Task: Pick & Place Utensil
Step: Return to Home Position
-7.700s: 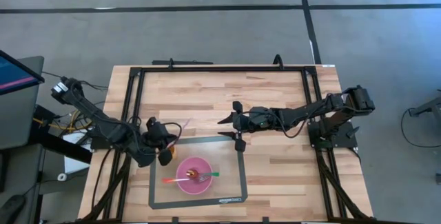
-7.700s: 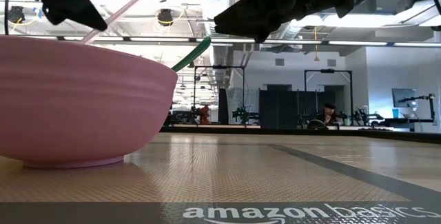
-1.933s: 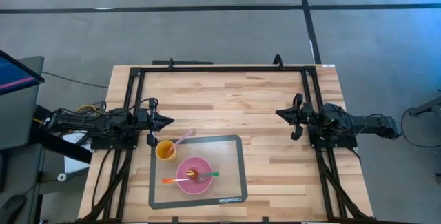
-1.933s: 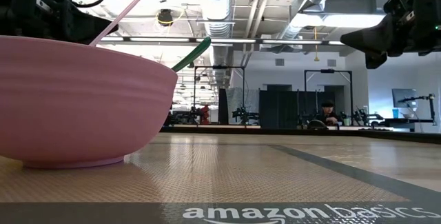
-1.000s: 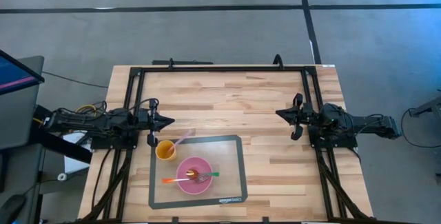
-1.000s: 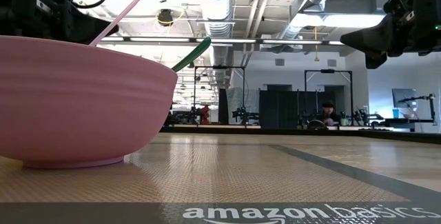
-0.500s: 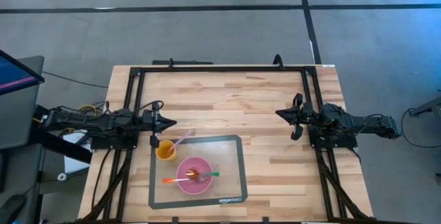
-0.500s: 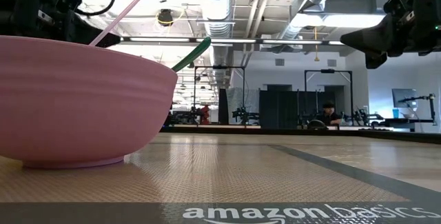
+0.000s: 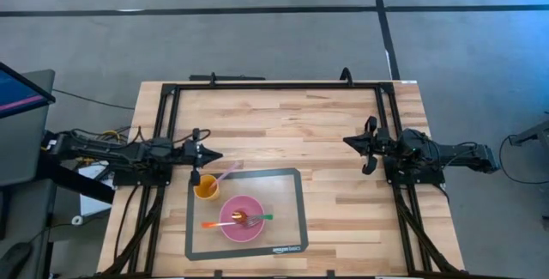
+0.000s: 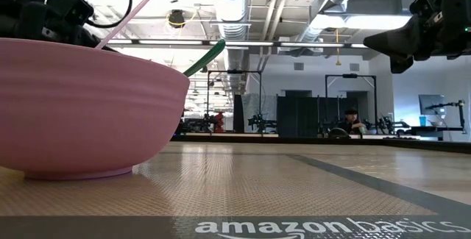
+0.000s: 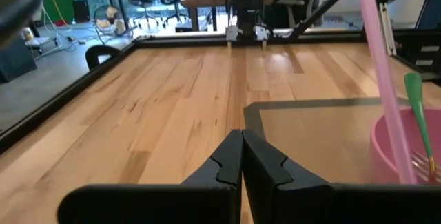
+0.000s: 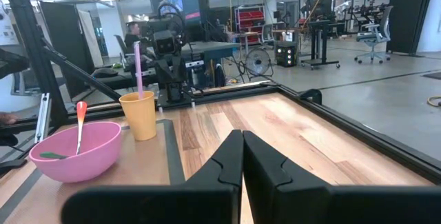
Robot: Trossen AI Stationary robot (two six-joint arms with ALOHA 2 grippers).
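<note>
Because the pink straw (image 9: 225, 173) stands in the yellow cup (image 9: 206, 189) left of centre, the left gripper (image 9: 208, 154) and right gripper (image 9: 352, 142), both closed empty, likely need only settle home.

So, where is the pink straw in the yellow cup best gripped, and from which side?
Probably on the free upper part of the pink straw, above the rim of the yellow cup. It leans up and out of the cup, clear of the pink bowl, so come from above, closing across the thin shaft.
</note>
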